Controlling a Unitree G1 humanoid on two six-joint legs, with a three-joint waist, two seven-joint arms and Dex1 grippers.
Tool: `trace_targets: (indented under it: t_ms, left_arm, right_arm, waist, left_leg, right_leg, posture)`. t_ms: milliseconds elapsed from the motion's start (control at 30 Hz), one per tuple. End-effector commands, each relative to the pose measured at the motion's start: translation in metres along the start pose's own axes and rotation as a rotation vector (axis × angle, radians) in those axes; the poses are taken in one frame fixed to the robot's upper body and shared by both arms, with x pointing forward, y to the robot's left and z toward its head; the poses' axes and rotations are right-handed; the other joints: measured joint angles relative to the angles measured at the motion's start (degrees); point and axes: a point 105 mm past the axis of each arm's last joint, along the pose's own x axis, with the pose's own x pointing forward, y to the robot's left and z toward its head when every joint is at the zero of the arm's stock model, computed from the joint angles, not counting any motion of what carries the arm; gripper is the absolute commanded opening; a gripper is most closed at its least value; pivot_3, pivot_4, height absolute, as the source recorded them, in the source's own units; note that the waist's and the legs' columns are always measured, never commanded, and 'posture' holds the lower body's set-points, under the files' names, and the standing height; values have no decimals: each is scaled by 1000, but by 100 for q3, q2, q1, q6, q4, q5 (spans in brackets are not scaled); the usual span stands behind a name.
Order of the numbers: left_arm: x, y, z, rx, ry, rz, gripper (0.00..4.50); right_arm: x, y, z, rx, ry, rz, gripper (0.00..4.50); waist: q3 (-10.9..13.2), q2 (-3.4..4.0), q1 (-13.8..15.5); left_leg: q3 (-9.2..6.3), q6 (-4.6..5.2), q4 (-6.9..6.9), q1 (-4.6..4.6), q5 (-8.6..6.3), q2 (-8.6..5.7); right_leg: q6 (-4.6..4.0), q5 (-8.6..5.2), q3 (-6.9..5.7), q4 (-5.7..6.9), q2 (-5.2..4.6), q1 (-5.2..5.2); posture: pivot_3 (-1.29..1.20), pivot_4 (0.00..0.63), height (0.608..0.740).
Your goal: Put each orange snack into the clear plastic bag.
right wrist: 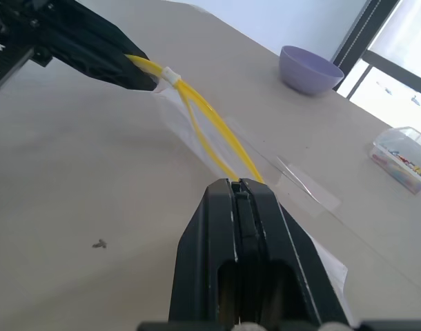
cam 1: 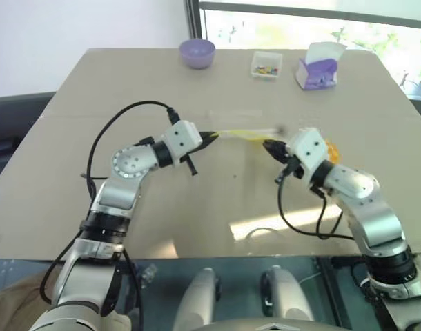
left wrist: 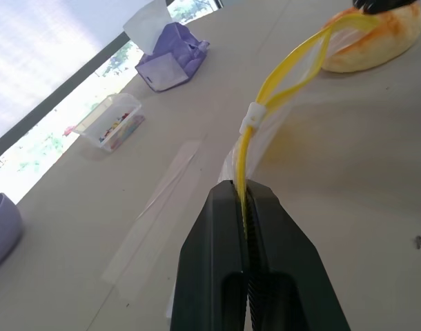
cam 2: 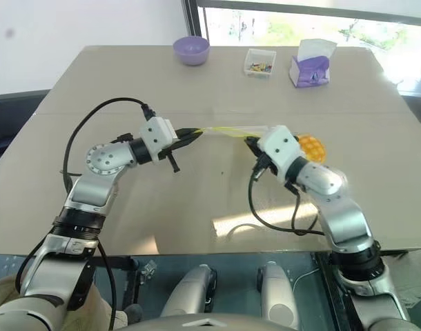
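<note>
The clear plastic bag [cam 1: 241,135] stretches above the table between my two grippers, its yellow zip strip [left wrist: 266,103] split into a narrow loop. My left gripper [cam 1: 212,138] is shut on one end of the strip. My right gripper [cam 1: 268,146] is shut on the other end, the yellow strip [right wrist: 197,117] running from its tips to the left gripper. One orange snack [cam 2: 312,147], domed with a grid top, lies on the table just behind my right gripper, outside the bag and partly hidden by the wrist. It also appears past the strip's far end as the orange snack [left wrist: 376,38].
A purple bowl [cam 1: 197,52], a small clear box of colourful bits [cam 1: 266,65] and a purple tissue box [cam 1: 319,67] stand along the table's far edge. A strip of clear tape [left wrist: 155,207] lies flat on the tan tabletop [cam 1: 197,207] under the bag.
</note>
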Motion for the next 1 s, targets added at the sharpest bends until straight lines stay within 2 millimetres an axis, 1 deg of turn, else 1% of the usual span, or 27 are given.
trace_targets:
  t_ms: [33,267,400,500,733,833,933,1000]
  left_arm:
    - [-1,6,11,40,-30,24,0]
    - [-1,3,14,32,-39,26,0]
    - [-3,-2,16,28,-45,20,0]
    - [-5,-6,15,43,-40,7,0]
    - [-4,-16,18,75,-55,-52,0]
    - [-4,-22,19,63,-67,-91,0]
    - [-6,-32,16,62,-56,-137,0]
    - [-8,-35,14,54,-52,-150,0]
  right_arm:
    - [9,-6,9,-32,-36,-35,83]
    - [21,-9,7,-30,-38,-38,83]
    - [28,-7,4,-9,-35,-32,83]
    - [31,-7,7,29,-50,-28,83]
    - [33,-9,6,126,-62,-24,83]
    - [34,-11,3,151,-64,-23,83]
    - [31,-15,5,210,-85,-31,83]
    - [28,-16,5,245,-97,-26,83]
  waist:
    - [0,0,-7]
    - [0,0,-12]
    - [0,0,-18]
    - [0,0,-20]
    - [0,0,-16]
    - [0,1,-16]
    - [0,1,-25]
    - [0,1,-23]
  left_leg:
    - [0,0,0,0,0,1]
    - [1,-1,0,1,0,1]
    - [1,-1,0,0,0,1]
    - [1,-1,0,1,0,1]
    - [2,0,0,1,0,1]
    - [1,0,0,1,0,1]
    - [2,0,0,1,0,1]
    - [3,0,0,1,0,1]
  right_leg:
    - [0,0,0,1,1,0]
    - [0,0,1,2,1,-1]
    - [0,0,1,2,2,-2]
    - [0,0,1,3,2,-2]
    - [0,0,2,4,1,-2]
    - [-1,0,2,4,2,-3]
    - [-1,0,3,4,2,-3]
    - [-1,0,4,4,2,-4]
  posture:
    - [0,150,666]
    - [0,150,666]
    - [0,150,666]
    - [0,150,666]
    - [0,150,666]
    - [0,150,666]
    - [0,150,666]
    - [0,150,666]
